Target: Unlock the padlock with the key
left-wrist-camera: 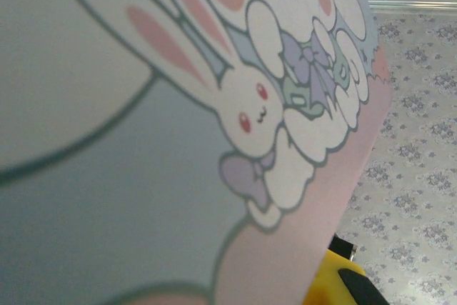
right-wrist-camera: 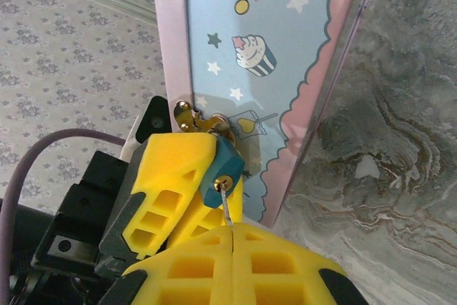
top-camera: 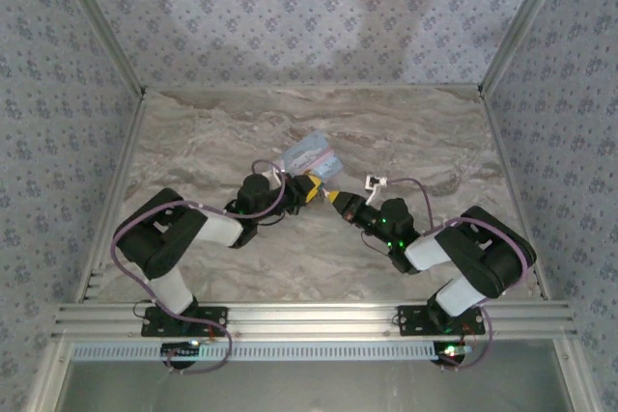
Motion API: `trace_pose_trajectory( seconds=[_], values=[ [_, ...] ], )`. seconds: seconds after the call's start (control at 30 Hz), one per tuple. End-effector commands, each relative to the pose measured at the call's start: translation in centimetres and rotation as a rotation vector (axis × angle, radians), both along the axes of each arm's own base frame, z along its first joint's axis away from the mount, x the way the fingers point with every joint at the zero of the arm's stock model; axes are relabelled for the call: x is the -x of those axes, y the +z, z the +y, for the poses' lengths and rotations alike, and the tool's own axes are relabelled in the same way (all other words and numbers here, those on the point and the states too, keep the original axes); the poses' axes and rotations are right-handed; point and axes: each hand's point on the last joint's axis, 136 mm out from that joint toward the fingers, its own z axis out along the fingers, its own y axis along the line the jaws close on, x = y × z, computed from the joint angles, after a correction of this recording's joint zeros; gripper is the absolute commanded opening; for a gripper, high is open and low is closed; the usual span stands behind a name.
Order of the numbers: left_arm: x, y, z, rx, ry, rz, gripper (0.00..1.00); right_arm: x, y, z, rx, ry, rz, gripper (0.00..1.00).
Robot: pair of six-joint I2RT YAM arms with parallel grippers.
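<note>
With right gripper (right-wrist-camera: pixel 232 232) pinching key (right-wrist-camera: pixel 227 203) and left gripper (top-camera: pixel 308 189) clamping padlock (right-wrist-camera: pixel 223 168), turn gently, keeping key straight.

The padlock (right-wrist-camera: pixel 223 171) is glossy teal with a shiny brass-coloured shackle (right-wrist-camera: pixel 184 113); the key (right-wrist-camera: pixel 227 205) is thin metal; the table (right-wrist-camera: pixel 400 141) is smooth, marble-patterned.

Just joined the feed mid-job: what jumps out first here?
A pastel cartoon-bunny diary looms close in the left wrist view. In the right wrist view, a small teal padlock on the diary's gold clasp sits clamped by the left gripper, while the right gripper pinches a thin metal key at the keyhole.
</note>
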Motion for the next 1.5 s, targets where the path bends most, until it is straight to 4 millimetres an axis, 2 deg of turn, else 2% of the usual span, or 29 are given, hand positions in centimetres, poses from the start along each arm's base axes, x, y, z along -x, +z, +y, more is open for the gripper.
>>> trace_pose_trajectory(
  seconds=[0.0, 0.3, 0.77, 1.07, 1.47],
  values=[
    [1.1, 1.5, -1.2, 0.059, -0.069, -0.029, 0.00, -0.6, 0.5, 0.2, 0.020, 0.004, -0.032, 0.00],
    [1.2, 1.1, -1.3, 0.058, -0.074, -0.017, 0.00, -0.9, 1.0, -0.5, -0.017, -0.019, -0.033, 0.00],
    [1.3, 1.1, -1.3, 0.054, -0.079, -0.019, 0.00, -0.9, 2.0, -0.2, -0.091, -0.005, -0.024, 0.00],
    [1.4, 1.0, -1.4, 0.052, -0.087, -0.022, 0.00, -1.1, 1.6, 0.0, -0.110, -0.008, 0.007, 0.00],
    [1.5, 1.0, -1.4, 0.052, -0.088, -0.022, 0.00, -1.4, 2.2, 0.2, -0.147, 0.001, 0.026, 0.00]
  ],
)
